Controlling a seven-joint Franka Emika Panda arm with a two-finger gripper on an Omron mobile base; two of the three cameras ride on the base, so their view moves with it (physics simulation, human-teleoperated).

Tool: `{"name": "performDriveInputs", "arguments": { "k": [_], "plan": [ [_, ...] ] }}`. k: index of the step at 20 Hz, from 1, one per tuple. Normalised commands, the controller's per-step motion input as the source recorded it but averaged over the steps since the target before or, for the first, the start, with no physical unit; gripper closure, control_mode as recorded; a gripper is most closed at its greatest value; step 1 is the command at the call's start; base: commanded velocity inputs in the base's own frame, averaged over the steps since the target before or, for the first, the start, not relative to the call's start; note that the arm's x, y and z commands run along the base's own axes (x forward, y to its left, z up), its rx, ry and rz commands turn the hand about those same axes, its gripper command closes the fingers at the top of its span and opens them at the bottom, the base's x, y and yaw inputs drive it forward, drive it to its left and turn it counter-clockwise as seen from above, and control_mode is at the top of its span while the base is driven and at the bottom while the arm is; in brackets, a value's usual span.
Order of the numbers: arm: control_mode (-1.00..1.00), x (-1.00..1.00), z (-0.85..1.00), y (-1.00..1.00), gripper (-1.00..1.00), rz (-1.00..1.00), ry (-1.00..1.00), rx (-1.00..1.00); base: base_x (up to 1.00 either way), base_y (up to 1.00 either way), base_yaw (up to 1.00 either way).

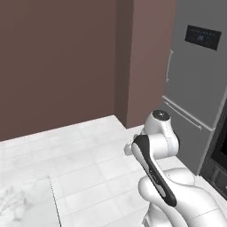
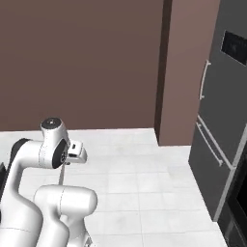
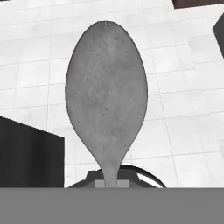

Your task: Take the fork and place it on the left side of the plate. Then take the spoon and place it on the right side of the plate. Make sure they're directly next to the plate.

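I see the gripper (image 3: pixel 112 183) clamped on the spoon (image 3: pixel 106 94) — its long axis running straight out from the fingers, bowl outermost.

one all-grey metal spoon (image 3: pixel 106 94) with an oval bowl and a thin handle. one tall grey refrigerator (image 2: pixel 223 116) with two long pale handles (an upright one on the upper door, a level one on the lower). one small dark display panel (image 1: pixel 203 37) high on that refrigerator. one white robot arm (image 1: pixel 159 170) with dark joints. one white tiled floor (image 2: pixel 144 178), one brown wall (image 1: pixel 57 62).
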Motion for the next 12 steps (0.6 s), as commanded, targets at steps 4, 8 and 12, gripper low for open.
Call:
{"name": "performDriveInputs", "arguments": {
  "k": [4, 8, 12],
  "plan": [
    [1.00, 0.00, 0.00, 0.00, 1.00, 0.00, 0.00, 0.00, 0.94, 0.07, 0.09],
    [1.00, 0.00, 0.00, 0.00, 1.00, 0.00, 0.00, 0.00, 0.94, 0.06, 0.08],
    [1.00, 0.00, 0.00, 0.00, 1.00, 0.00, 0.00, 0.00, 0.94, 0.08, 0.07]
  ]
}}
